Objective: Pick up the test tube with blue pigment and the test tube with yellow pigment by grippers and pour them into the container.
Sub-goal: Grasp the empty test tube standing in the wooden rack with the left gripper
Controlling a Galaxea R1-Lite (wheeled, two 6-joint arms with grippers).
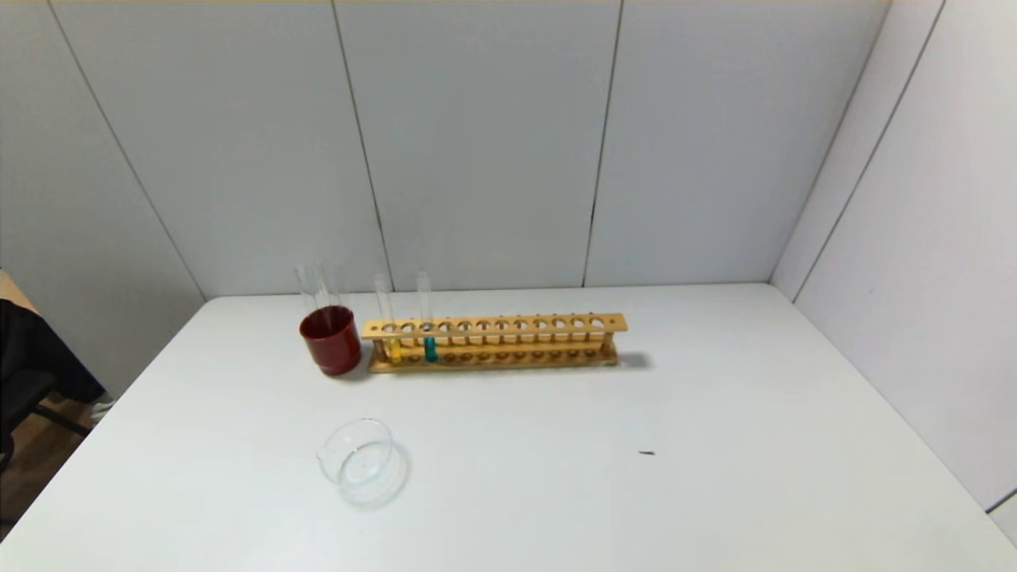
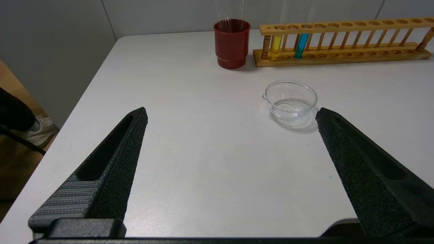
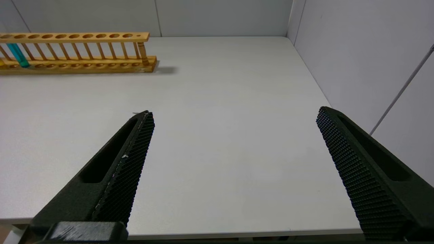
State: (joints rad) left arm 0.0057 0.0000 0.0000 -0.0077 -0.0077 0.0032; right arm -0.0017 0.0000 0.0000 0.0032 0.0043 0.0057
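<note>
While parked: both end effectors (image 2: 231,113) (image 3: 235,113) agape.

Head cam high over table (image 1: 715,477), wrist cams low, all share rack (image 1: 493,342)

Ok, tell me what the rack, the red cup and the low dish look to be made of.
The rack looks like light varnished wood: honey colour, turned pegs, drilled holes. The red cup is opaque dark red with a soft sheen, probably plastic or lacquer; I cannot say which. The dish looks like clear glass, see-through with bright rim highlights and a pouring lip, though clear plastic is possible.
</note>
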